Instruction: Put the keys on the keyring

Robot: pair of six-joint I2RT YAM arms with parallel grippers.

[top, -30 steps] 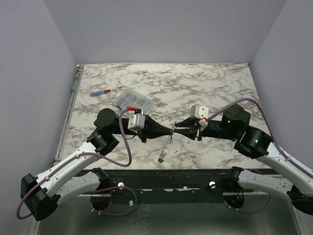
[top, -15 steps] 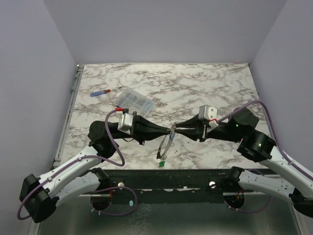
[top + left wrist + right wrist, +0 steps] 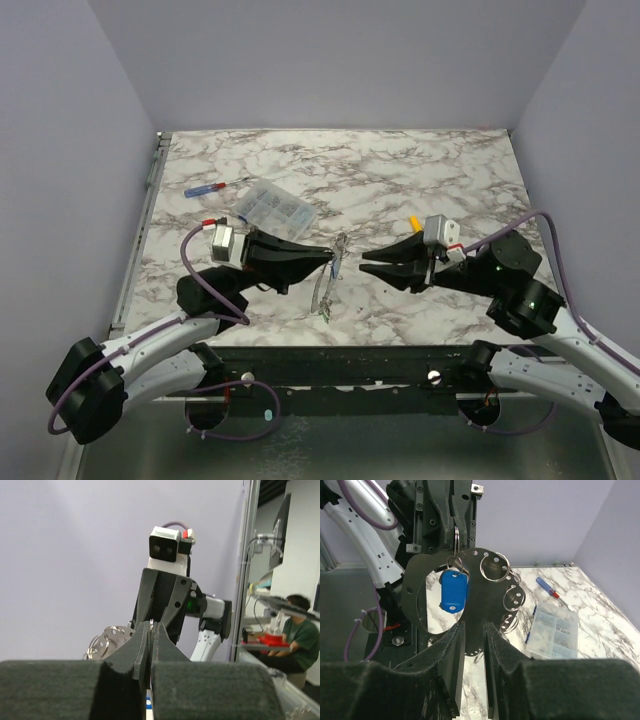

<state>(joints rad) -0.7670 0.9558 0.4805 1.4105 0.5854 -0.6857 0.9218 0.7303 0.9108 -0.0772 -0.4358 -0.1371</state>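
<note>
- Keyring, the large flat silver-grey metal plate with small split rings, hangs in the air above the marble-patterned counter [image 3: 430, 170]. It is pinched at its top by the left gripper [image 3: 329, 253], whose jaws are pressed shut on a split ring.
- Hanging with it is a tiny key with a blue plastic tag [image 3: 454, 591].
- The right gripper [image 3: 368, 264] hovers just beside the bundle without touching it, jaws parted and holding nothing.
- The hold is on thin wire only, so I reckon a push from the right side could twist the ring or drag it out, dropping everything.
- The bundle dangles free and could swing, and the right jaws might then close on the plate or a split ring instead of a key.
- A clear plastic compartment box [image 3: 275, 205] and a red-and-blue-handled screwdriver [image 3: 210, 187] lie well apart, behind the left arm, out of the way.
- I cannot tell whether any loose keys lie on the counter.
</note>
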